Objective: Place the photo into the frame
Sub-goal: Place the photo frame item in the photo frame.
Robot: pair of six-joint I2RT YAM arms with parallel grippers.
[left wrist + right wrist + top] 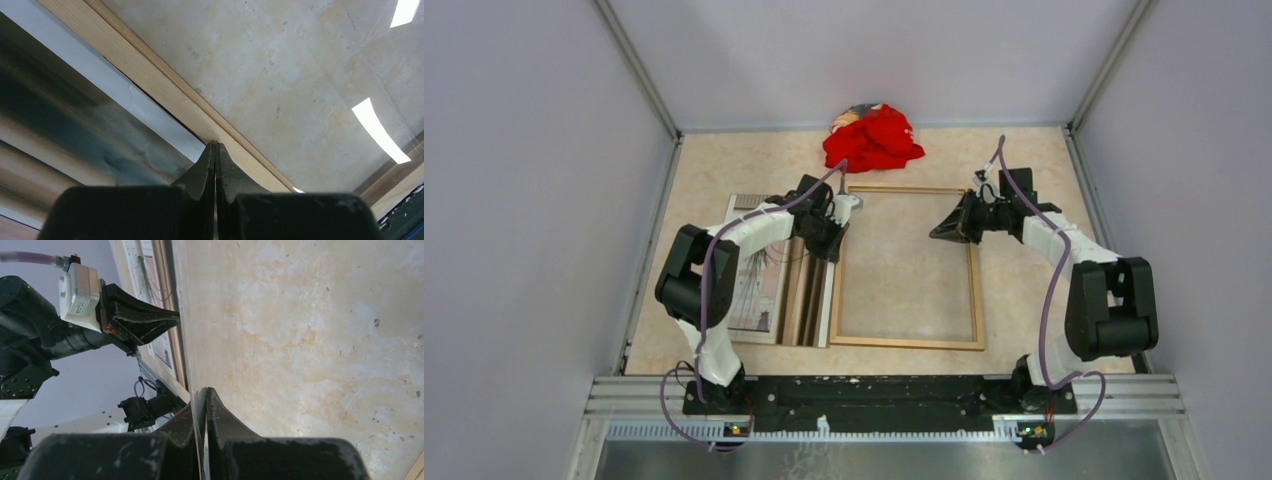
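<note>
The frame [973,290] of light wooden strips lies flat in the middle of the table. A clear pane [300,340] hangs over it, and lamp glare shows on the pane [300,75]. My right gripper [206,390] is shut on the pane's right edge, above the frame's upper right part [936,235]. My left gripper [215,145] is shut at the pane's left edge, over the frame's left strip [140,70], and shows in the top view [836,238] and the right wrist view [176,317]. The photo [754,290] lies face up left of the frame, partly under my left arm.
A brown board [799,295] and a white sheet edge lie between the photo and the frame. A crumpled red cloth [874,138] sits at the back by the wall. Grey walls close in the table on three sides.
</note>
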